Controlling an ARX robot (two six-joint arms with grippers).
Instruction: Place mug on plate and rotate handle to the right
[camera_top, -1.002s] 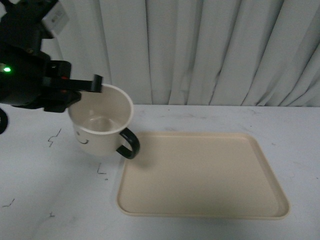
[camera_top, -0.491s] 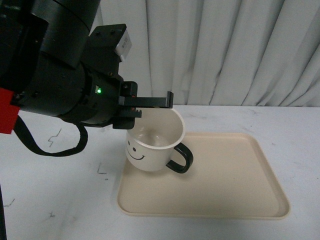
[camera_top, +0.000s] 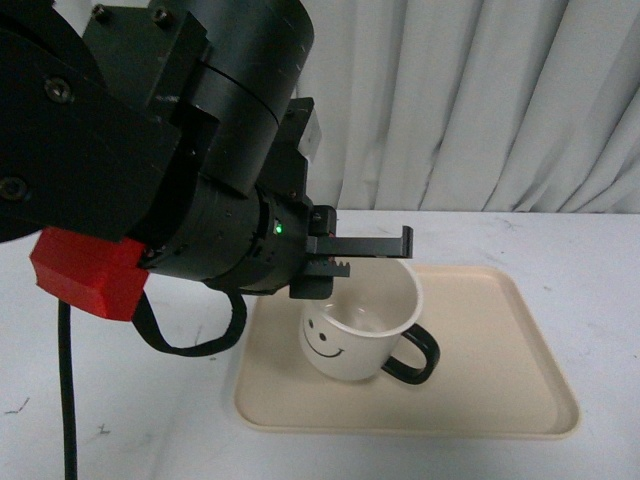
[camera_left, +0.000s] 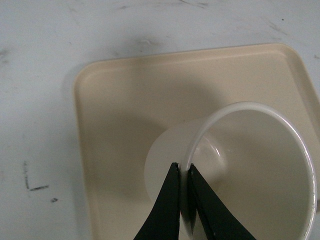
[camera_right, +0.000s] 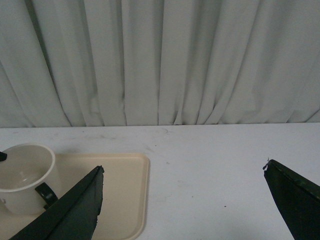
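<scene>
The cream-white mug with a black smiley face is over the left part of the beige plate, tilted toward me. I cannot tell whether it touches the plate. Its black handle points to the right and toward me. My left gripper is shut on the mug's left rim, one finger inside and one outside. In the left wrist view the fingers pinch the rim of the mug above the plate. My right gripper is open and empty, off the plate's right side; its view shows the mug and plate.
The white table carries dark scuff marks on its left part. A pale curtain hangs behind the table. My left arm's bulky black body and a red part fill the upper left of the front view.
My left gripper has carried the mug to the right, from beside the plate's left edge to over the plate, and lower.
</scene>
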